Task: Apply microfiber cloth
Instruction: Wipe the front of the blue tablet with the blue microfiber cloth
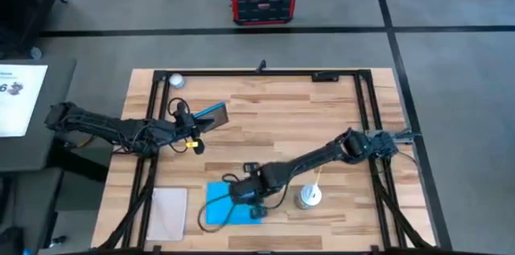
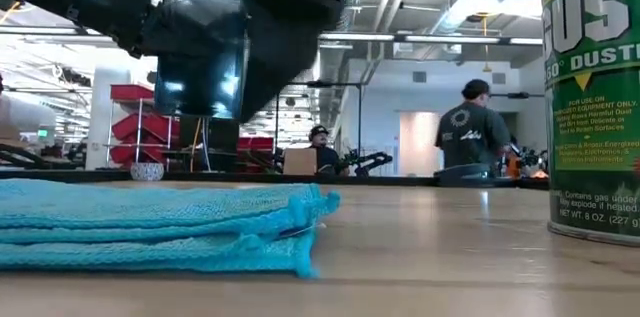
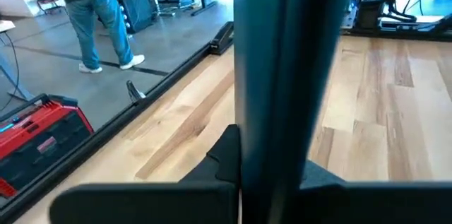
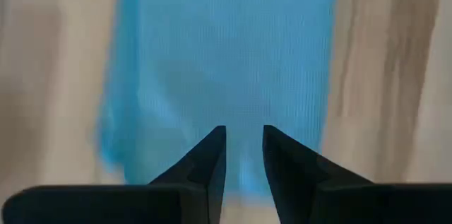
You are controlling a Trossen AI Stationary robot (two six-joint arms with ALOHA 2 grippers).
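The sky-blue microfiber cloth point(image 1: 219, 211) lies folded flat on the wooden table near its front edge, and it shows as stacked layers point(image 2: 160, 222) in the low view. My right gripper point(image 4: 244, 133) hovers over the cloth with a narrow gap between its fingertips and touches nothing. The low view shows the right gripper point(image 2: 285, 47) clear above the fabric. Toward the table's left, my left gripper point(image 1: 193, 133) is shut on the dark glossy tablet point(image 1: 213, 115), which is held up in the air point(image 2: 200, 52). My left gripper pinches the tablet between its two fingers at one end point(image 3: 272, 174), the fingers lying on its two flat faces. The tablet runs away from the fingers edge-on, toward the table's far right. It is lifted clear of the table and stands on edge.
A green duster can point(image 1: 308, 197) stands just right of the cloth and looms close point(image 2: 595, 97) in the low view. A pale grey-white sheet point(image 1: 167, 213) lies at the front left. A small white object point(image 1: 175, 80) sits at the far left corner. People stand in the room beyond.
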